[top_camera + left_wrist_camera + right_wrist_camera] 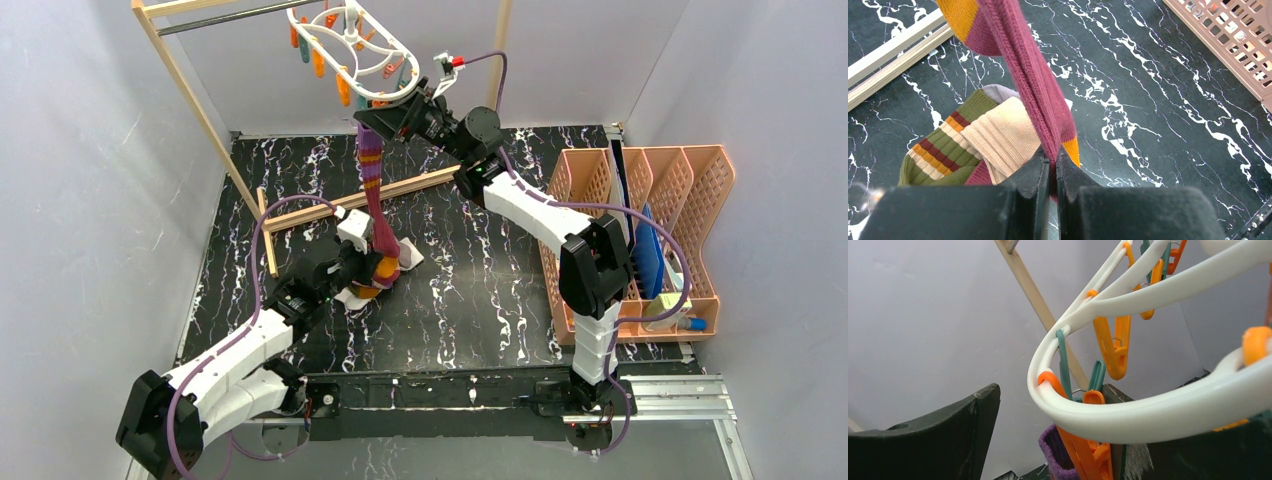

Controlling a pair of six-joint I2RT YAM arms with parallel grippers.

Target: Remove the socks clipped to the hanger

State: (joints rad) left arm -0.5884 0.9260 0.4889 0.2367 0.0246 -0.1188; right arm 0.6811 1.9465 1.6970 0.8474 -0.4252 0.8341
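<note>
The white oval hanger [352,42] hangs from the rack bar at top, with orange and teal pegs. A maroon sock with a purple cuff [372,170] is clipped to an orange peg [1083,450] and stretches down to my left gripper [383,262]. My left gripper [1052,157] is shut on the maroon sock [1030,85], just above a pile of loose socks [372,280]: a green striped one [943,150] and a cream one [1003,135]. My right gripper [385,115] is open at the hanger's near rim [1128,415], its jaws either side of the orange peg and the purple cuff [1058,455].
The wooden rack frame [190,80] stands at back left, and its base bar [350,200] lies across the black marble table [480,280]. An orange mesh file organizer [650,230] stands at the right edge. Grey walls close in on three sides.
</note>
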